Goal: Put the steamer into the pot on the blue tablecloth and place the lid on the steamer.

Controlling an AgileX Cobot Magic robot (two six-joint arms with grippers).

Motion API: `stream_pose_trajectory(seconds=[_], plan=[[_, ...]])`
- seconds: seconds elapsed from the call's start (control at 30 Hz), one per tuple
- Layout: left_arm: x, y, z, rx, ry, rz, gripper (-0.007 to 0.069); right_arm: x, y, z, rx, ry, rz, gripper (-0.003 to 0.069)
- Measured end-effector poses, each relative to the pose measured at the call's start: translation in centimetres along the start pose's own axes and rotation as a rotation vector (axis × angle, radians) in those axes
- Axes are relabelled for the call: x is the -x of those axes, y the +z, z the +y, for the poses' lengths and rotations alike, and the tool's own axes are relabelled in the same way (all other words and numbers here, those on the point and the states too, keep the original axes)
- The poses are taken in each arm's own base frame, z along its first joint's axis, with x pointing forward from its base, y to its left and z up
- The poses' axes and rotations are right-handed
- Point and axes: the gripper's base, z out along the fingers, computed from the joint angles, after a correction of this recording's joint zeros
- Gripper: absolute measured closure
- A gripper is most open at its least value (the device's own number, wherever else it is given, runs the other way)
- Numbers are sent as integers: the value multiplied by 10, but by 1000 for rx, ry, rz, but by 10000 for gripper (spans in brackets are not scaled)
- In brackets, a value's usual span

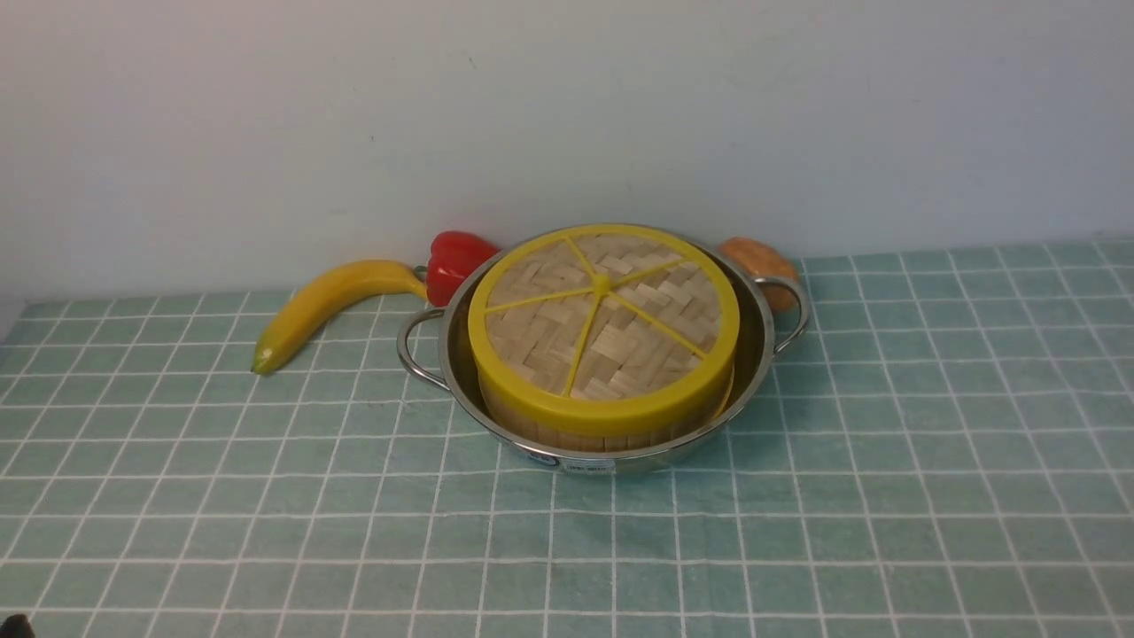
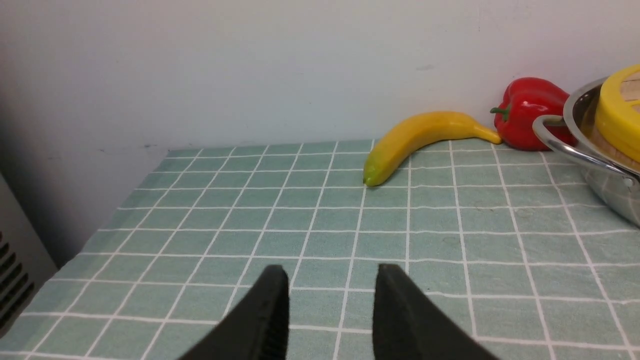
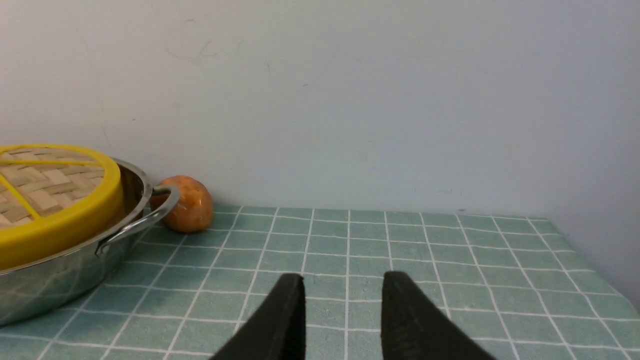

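even, soft light; pictures sharp. faint shadows under the pot [image 1: 620, 456], slight glare on its rim, wall darker to its left.

There was one pot [image 1: 611, 443], one steamer [image 1: 602, 432], one lid [image 1: 602, 323], one banana [image 1: 332, 306], one red pepper [image 1: 456, 261], one orange fruit [image 1: 757, 261], one tablecloth [image 1: 886, 496].

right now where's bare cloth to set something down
The blue tablecloth is bare all across the front, below the pot, and wide on both sides: left past the banana, right past the orange fruit. Crowded only along the wall behind the pot, where the red pepper also sits.
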Motion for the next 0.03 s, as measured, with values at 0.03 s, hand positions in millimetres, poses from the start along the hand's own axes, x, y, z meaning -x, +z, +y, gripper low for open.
stream_pose_trajectory(seconds=[0.03], plan=[[0,0,0,0,0,0,390,0,0,0,0,0,0,417]])
